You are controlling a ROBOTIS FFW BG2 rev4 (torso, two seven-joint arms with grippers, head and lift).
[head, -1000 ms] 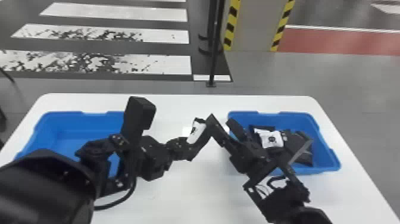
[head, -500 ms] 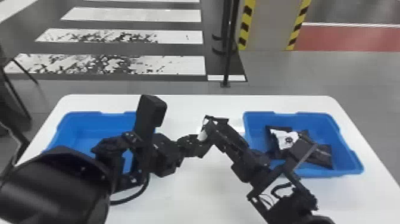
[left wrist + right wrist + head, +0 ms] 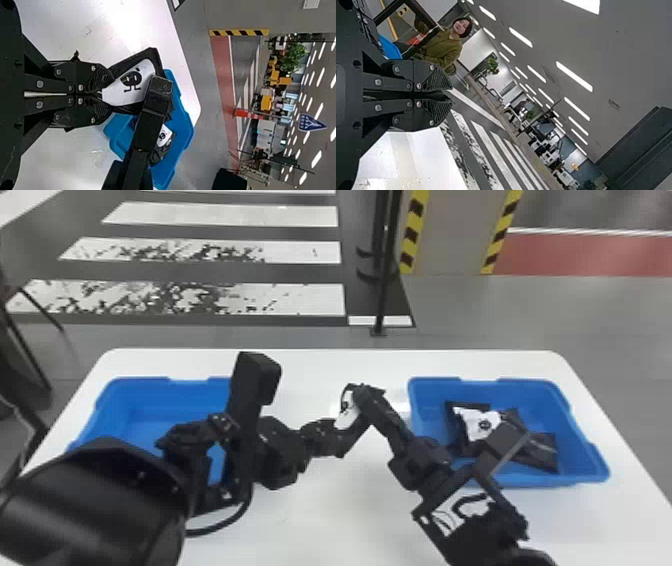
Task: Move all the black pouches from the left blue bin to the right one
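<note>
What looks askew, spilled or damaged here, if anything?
Nothing looks spilled or damaged. The black pouches in the right blue bin just lie jumbled, at differing angles, and another pouch is pinched in the left pincer, which suits the task.

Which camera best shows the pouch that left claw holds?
The left wrist view: there the left gripper's pouch shows its white label large, one end behind the right gripper. In the head view it looks smaller, partly hidden by the right gripper.

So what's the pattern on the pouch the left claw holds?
White panel with a black cartoon figure; best in the left wrist view.
</note>
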